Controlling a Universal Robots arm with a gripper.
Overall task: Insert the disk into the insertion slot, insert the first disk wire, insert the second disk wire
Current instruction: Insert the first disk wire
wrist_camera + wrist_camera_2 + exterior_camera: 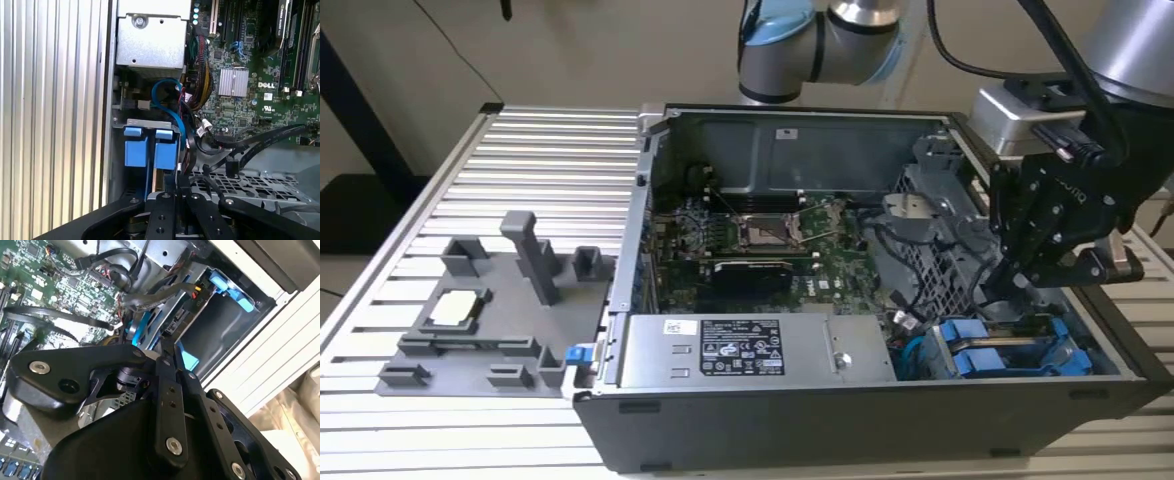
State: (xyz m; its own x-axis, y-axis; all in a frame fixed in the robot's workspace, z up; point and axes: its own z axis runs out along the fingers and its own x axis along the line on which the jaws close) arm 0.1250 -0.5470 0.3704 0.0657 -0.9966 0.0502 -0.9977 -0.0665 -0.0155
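Carefully: in the exterior view your pincer (1003, 300) hangs at about the height of the case's open top, on the exterior view's right, just above the disk (974, 360). The disk's blue frame sits in the slot (1021, 340) at the near right corner of the case, so I judge it seated. Loose wires (907, 322) lie just beside it. A sideways drag here could snag them or knock the cage wall.

In the second wrist view the pincer (168, 347) is narrow, its tips meeting in a point right beside the disk (145, 327). You cannot tell whether anything thin is pinched between them. A black plug (194, 294) on its wire lies near the disk's edge, apart from the tips. A plug pressed home at a tilt could bend its contacts, and the crowded loops nearby could catch a finger.

In the first wrist view the pincer (178, 187) sits just near of the disk (165, 155) and its two blue tabs. A blue cable (167, 95) and black wires (260, 140) cross close by, next to the board (250, 100). Pressure on the tabs might unlatch the frame, and a tug on the wires could strain their sockets.
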